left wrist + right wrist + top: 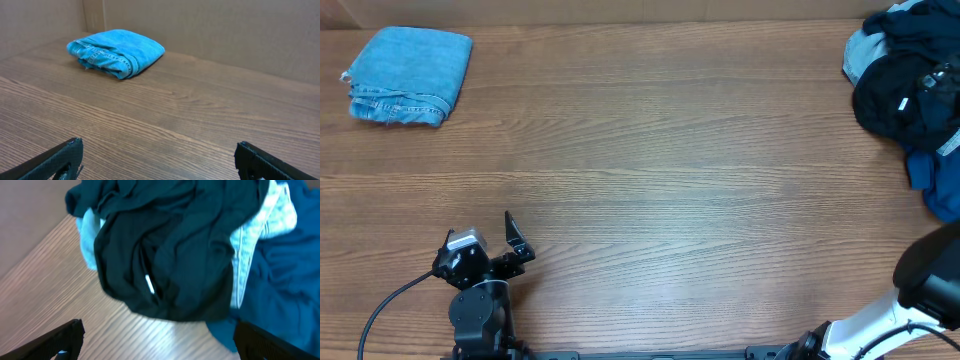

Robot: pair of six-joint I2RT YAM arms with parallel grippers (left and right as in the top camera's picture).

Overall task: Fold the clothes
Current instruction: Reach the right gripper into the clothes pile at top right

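Note:
A heap of clothes lies at the table's far right: a black T-shirt [898,95] on top, a royal-blue garment [935,185] under it and light denim [860,55] behind. In the right wrist view the black T-shirt [175,255] with its white tag [149,284] fills the frame, with the blue garment [285,285] to its right. My right gripper [157,332] is open and empty above the heap. A folded light-blue denim piece [408,75] lies at the far left corner. My left gripper [157,152] is open and empty, well away from the folded denim [117,52].
The wooden table [660,170] spans the whole view. A cardboard-coloured wall [225,30] stands behind the folded denim. My left arm [480,290] sits at the front left edge, my right arm [925,275] at the front right.

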